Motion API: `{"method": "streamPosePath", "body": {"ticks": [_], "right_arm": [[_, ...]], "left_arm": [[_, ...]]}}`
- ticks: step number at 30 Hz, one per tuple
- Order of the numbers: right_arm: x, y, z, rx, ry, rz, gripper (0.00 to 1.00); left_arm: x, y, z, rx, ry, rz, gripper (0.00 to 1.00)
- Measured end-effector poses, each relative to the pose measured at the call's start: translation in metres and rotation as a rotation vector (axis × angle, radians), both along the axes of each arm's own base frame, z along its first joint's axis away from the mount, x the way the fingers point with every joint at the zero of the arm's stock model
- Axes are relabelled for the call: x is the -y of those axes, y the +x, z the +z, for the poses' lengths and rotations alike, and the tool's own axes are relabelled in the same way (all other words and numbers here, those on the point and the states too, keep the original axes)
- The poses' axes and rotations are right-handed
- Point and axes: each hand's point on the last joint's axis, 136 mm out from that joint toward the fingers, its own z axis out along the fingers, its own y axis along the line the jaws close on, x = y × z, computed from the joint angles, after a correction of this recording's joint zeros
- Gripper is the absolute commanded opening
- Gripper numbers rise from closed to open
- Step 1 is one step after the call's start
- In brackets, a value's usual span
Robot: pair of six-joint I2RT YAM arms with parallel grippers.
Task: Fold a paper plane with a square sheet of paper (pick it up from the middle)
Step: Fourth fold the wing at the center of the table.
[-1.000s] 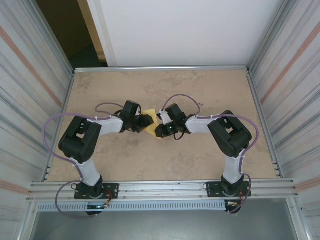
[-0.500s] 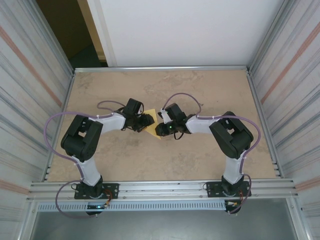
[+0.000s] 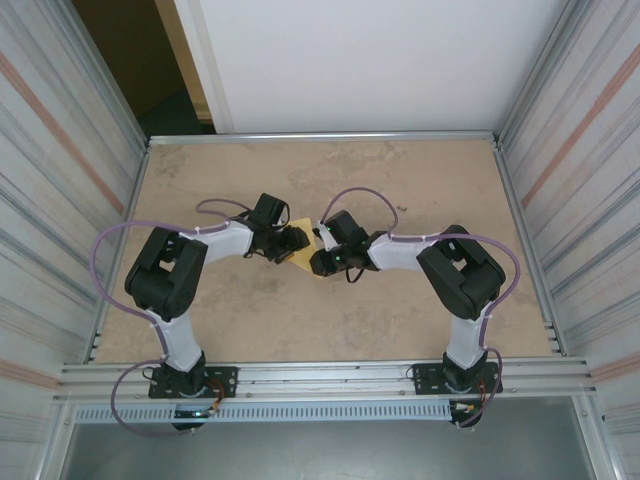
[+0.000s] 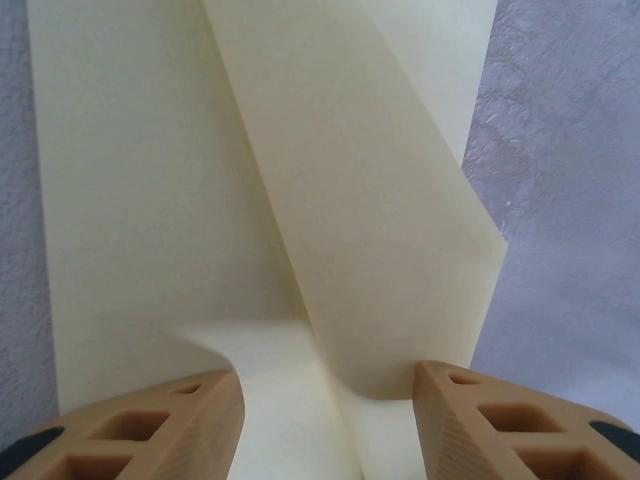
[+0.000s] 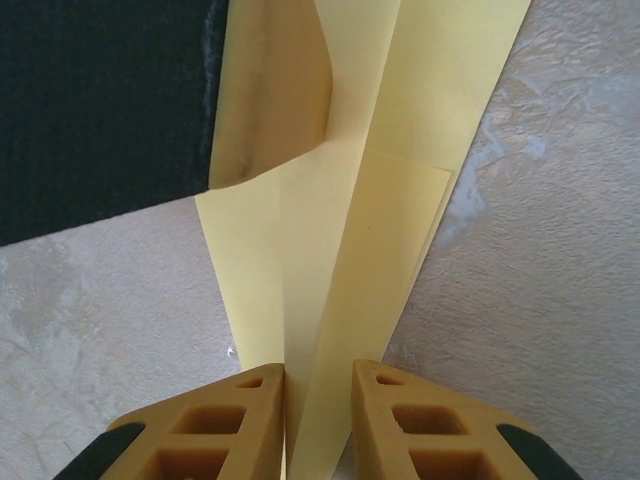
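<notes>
Two grippers work the half-folded thin yellow square sheet of paper (image 5: 290,250) at the middle of the beige table (image 3: 400,180): the right gripper (image 5: 318,380) straddles its raised crease slightly open, the left gripper (image 4: 328,385) straddles a loose flap half-open, gripping nothing, so pressing that flap flat likely comes next

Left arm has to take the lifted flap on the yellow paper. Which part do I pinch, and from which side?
Pinch the flap of the square sheet of paper at its near edge, which appears to stand off the layer below, inside the open left gripper. Come low from that near side, along the table; from above you would likely press it flat.
</notes>
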Motion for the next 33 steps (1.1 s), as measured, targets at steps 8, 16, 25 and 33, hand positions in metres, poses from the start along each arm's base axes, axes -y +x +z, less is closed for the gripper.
{"method": "streamPosePath", "body": {"ticks": [8,16,25,33], "right_arm": [[-0.0056,0.0060,0.0080,0.011,0.018,-0.006,0.21],[-0.0083,0.0083,0.0079,0.000,0.026,-0.018,0.19],[-0.0058,0.0089,0.0019,-0.026,0.023,-0.040,0.18],[-0.0057,0.0083,0.0019,-0.039,0.033,-0.039,0.15]], "left_arm": [[0.0003,-0.0002,-0.0007,-0.008,0.009,-0.004,0.51],[0.0003,-0.0001,-0.0014,-0.013,0.011,-0.004,0.51],[0.0004,0.0000,-0.0013,-0.013,0.012,-0.004,0.51],[0.0004,0.0000,-0.0013,-0.013,0.012,-0.004,0.51]]}}
